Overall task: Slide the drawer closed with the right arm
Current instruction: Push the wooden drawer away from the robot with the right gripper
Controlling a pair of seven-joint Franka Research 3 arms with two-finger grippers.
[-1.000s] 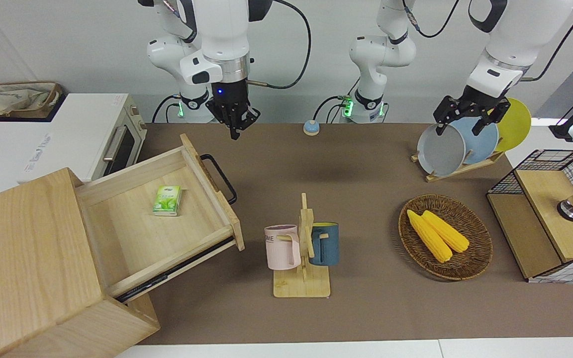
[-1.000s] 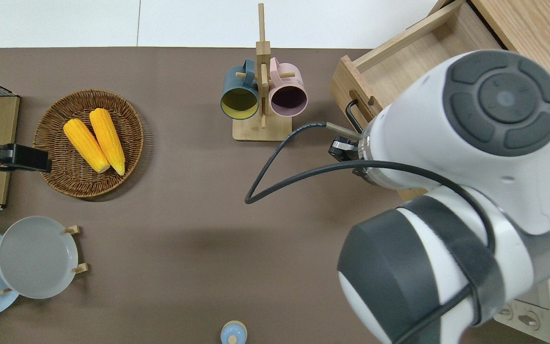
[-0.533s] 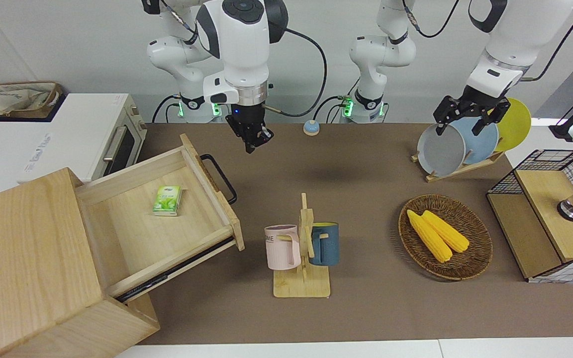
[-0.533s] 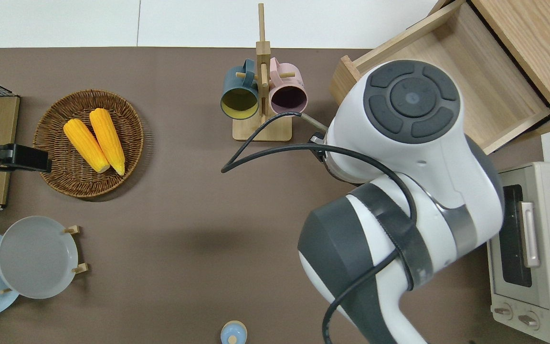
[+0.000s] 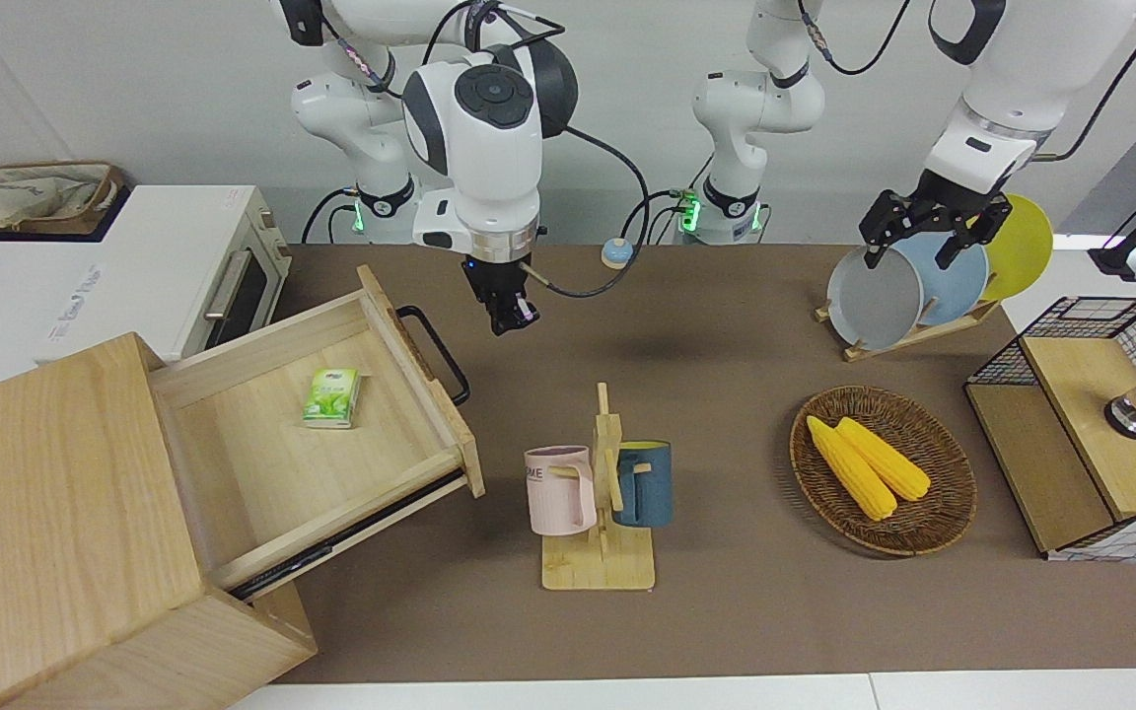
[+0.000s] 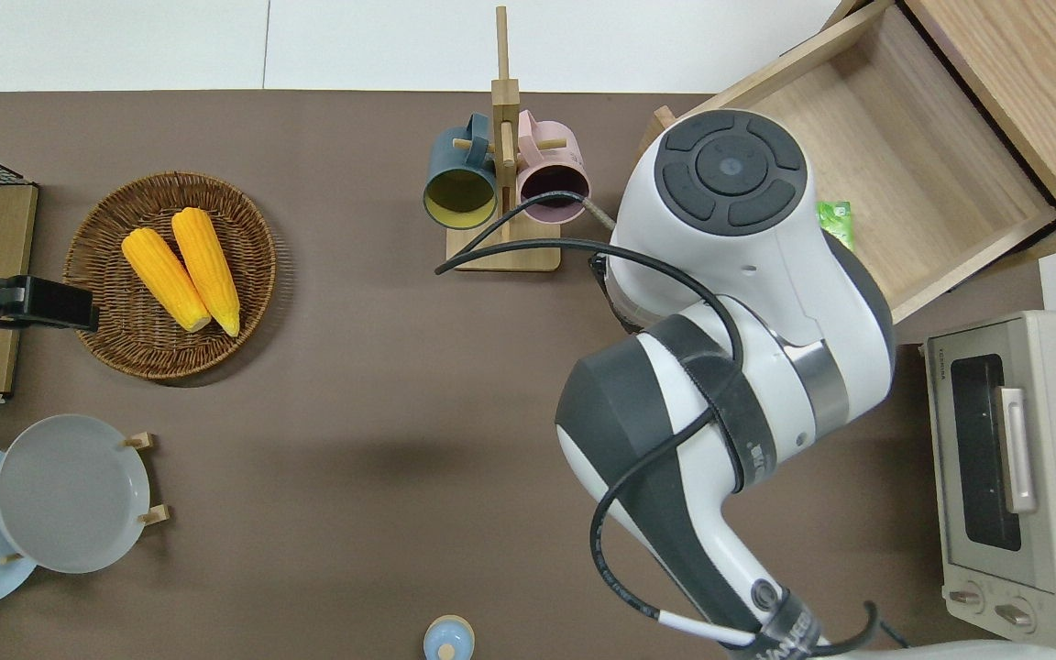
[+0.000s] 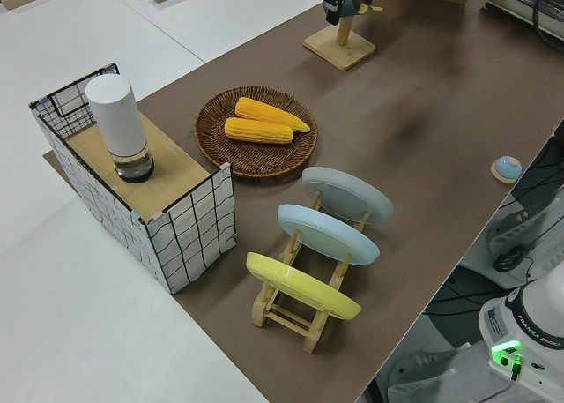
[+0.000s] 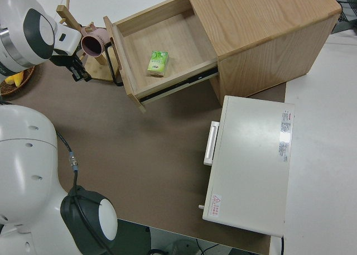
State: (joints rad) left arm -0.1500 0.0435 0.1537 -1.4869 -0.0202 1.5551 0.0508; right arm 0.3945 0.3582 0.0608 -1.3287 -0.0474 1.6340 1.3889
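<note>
The drawer stands pulled out of the pale-wood cabinet, with a green packet lying in it. Its black bar handle faces the middle of the table. My right gripper is shut and empty. It hangs well above the brown mat just beside the handle, apart from it, as the right side view also shows. In the overhead view the arm hides the gripper and part of the drawer. My left arm is parked.
A white oven stands beside the cabinet, nearer to the robots. A mug rack with a pink mug and a blue mug stands near the drawer front. A corn basket, a plate rack and a wire box lie toward the left arm's end.
My right gripper has come down and moved a little toward the middle of the table, ending beside the drawer's handle. The drawer has not moved. The left arm is still.
</note>
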